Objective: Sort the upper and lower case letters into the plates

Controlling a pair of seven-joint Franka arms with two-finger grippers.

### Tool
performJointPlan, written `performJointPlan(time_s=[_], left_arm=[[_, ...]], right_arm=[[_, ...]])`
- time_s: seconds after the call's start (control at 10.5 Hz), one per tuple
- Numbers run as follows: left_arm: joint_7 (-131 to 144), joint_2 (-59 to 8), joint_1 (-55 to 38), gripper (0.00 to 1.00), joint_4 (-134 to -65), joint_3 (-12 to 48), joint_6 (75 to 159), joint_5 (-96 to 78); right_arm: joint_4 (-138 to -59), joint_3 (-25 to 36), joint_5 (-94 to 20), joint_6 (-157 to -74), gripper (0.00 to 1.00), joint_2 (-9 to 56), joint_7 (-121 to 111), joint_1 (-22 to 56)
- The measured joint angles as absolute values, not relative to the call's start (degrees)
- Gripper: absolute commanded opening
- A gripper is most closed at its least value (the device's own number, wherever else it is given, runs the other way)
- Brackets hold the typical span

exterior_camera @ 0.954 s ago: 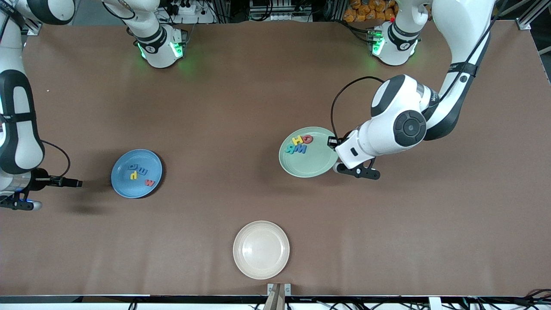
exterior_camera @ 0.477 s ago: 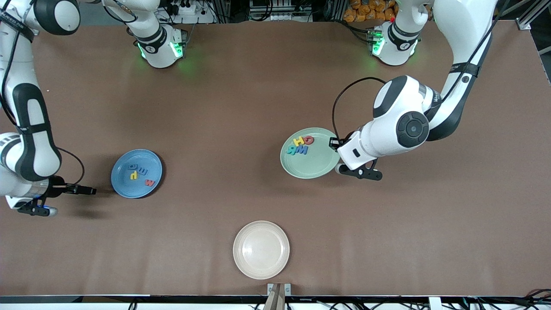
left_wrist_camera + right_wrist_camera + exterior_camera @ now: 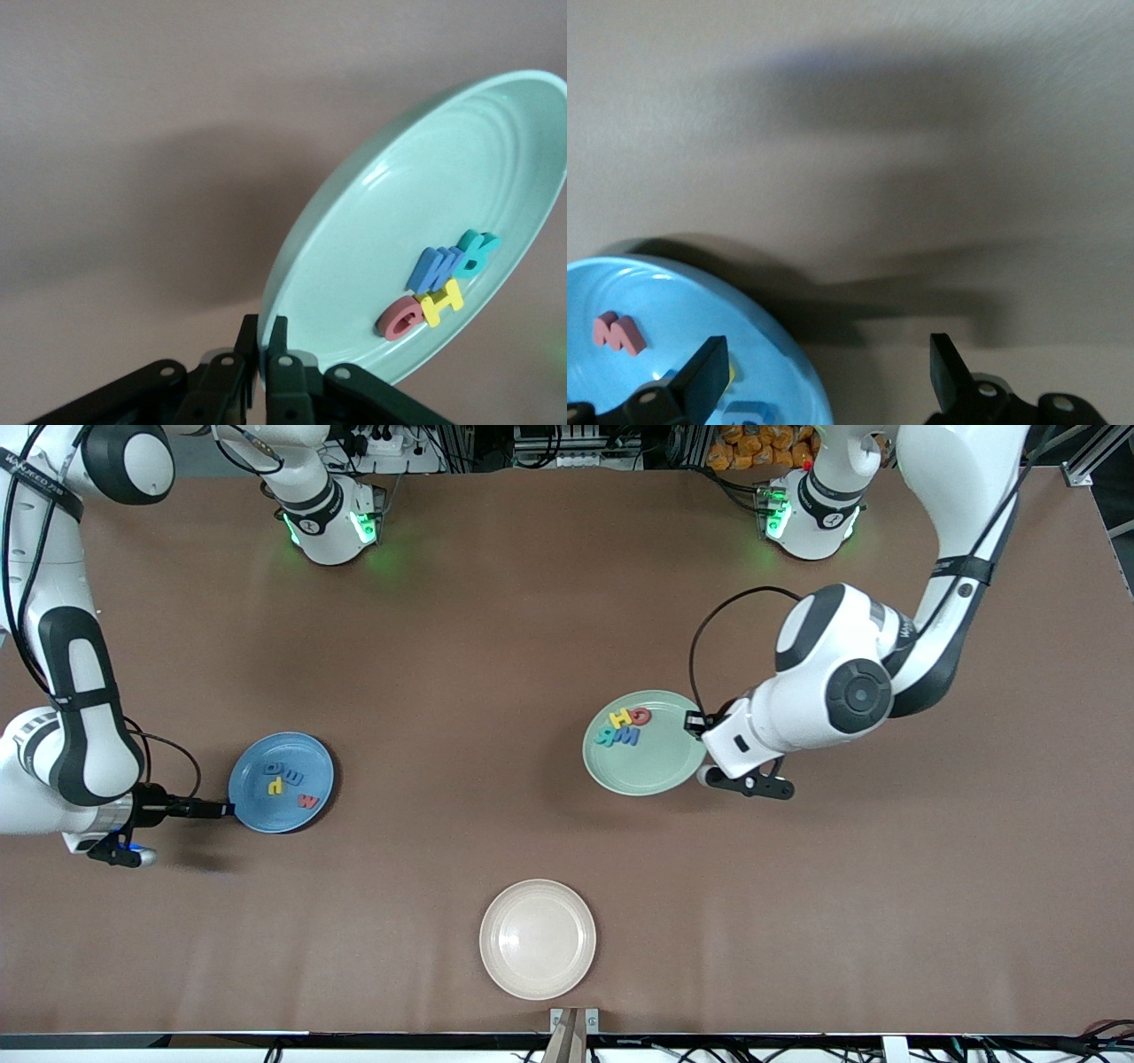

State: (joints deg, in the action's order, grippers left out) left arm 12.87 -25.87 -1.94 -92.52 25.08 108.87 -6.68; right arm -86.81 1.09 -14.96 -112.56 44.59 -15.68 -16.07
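Observation:
The pale mint green plate holds several letters: yellow, red, teal and blue. My left gripper is shut on its rim at the left arm's end; the left wrist view shows the fingers pinching the plate. The blue plate holds blue, teal, yellow and red letters. My right gripper is open at its rim; in the right wrist view the gripper straddles the plate's edge.
A cream-beige plate sits empty near the table's front edge, nearer the camera than both other plates. Brown tabletop lies between the plates.
My right gripper has moved across the table up to the blue plate's rim. My left gripper and the mint green plate have shifted slightly toward the left arm's end.

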Motion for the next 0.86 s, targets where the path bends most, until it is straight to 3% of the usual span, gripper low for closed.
performJointPlan(time_s=[0.48,0.57,0.76,0.86], left_arm=[[6.2,-27.8,5.1,0.0,-97.6,25.0,113.5,-7.4],[4.4,-28.2,6.1,0.08,-99.0,25.0,115.3,-9.3],[2.7,-28.6,7.3,1.0,-100.6,25.0,117.2,-11.9],[2.6,-28.6,7.3,1.0,-100.6,25.1,117.4,-12.1]], right_arm=[[-91.3,1.1,-15.0,-114.0,1.0,44.7,-15.7,-13.0],[-91.3,1.2,-15.0,-114.0,1.0,44.7,-15.7,-13.0],[-91.3,1.2,-15.0,-114.0,1.0,44.6,-15.7,-13.0],[-91.3,1.1,-15.0,-114.0,1.0,44.5,-15.7,-13.0]])
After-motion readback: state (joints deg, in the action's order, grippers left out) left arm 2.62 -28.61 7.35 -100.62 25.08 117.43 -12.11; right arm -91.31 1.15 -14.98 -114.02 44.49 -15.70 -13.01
